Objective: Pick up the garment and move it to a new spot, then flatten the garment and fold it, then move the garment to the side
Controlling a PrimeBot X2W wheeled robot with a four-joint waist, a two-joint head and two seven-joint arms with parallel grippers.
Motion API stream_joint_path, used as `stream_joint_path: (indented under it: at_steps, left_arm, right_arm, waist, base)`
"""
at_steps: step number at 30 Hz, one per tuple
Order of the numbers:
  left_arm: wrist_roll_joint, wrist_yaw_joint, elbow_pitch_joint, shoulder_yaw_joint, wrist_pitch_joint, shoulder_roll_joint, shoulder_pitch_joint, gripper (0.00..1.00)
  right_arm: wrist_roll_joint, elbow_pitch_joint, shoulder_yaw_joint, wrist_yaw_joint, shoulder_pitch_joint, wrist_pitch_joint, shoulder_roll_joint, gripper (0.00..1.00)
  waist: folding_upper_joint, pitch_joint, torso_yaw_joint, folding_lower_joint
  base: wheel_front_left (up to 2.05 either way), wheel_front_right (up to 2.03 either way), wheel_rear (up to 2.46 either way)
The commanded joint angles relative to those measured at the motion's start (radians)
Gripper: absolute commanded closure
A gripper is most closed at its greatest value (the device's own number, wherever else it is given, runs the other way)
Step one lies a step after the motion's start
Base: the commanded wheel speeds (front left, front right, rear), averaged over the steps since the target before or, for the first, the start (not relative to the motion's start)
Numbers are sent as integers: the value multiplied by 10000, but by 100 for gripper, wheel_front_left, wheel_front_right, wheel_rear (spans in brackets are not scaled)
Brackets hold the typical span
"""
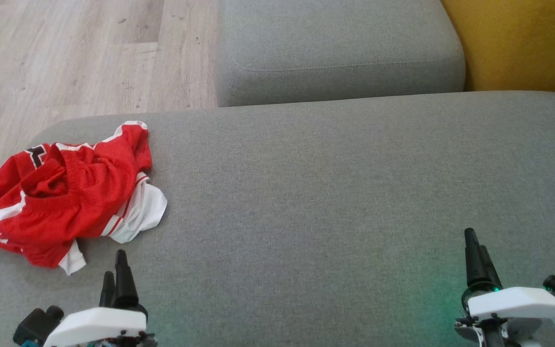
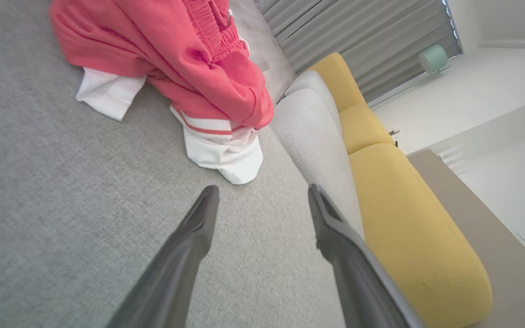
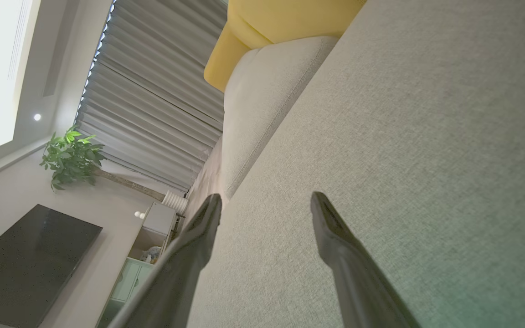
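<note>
grey sofa seat [image 1: 306, 193], crumpled garment [image 1: 65, 193] at its left end

wood floor [image 1: 65, 48] shows at far left. the red and white garment lies bunched on the seat's left edge, with a black mark on it, perhaps a number. just beside its near hem is the left end effector [image 1: 115, 264], fingers spread wide and empty. well to the right, the right end effector [image 1: 476, 240] is equally wide and holds nothing. a yellow cushion [image 1: 523, 43] sits at top right.

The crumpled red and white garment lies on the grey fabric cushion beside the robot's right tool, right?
No. The crumpled red and white garment lies on the grey fabric cushion beside the left tool, as the head view shows.
</note>
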Motion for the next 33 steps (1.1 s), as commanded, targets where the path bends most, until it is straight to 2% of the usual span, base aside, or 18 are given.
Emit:
stream_joint_path:
  at_steps: [1, 33]
  left_arm:
    - [438, 83, -435, -15, -137, 61, -278, 0]
    - [4387, 456, -820, -842, -1088, 78, 91, 0]
  right_arm:
    - [-458, -403, 174, 31, -216, -144, -69, 0]
    - [-4474, -582, 1005, 52, 88, -1089, -88, 0]
  waist:
    - [0, -29, -1, -1]
    - [0, -463, 34, -1]
  base:
    - [0, 0, 0]
    - [0, 0, 0]
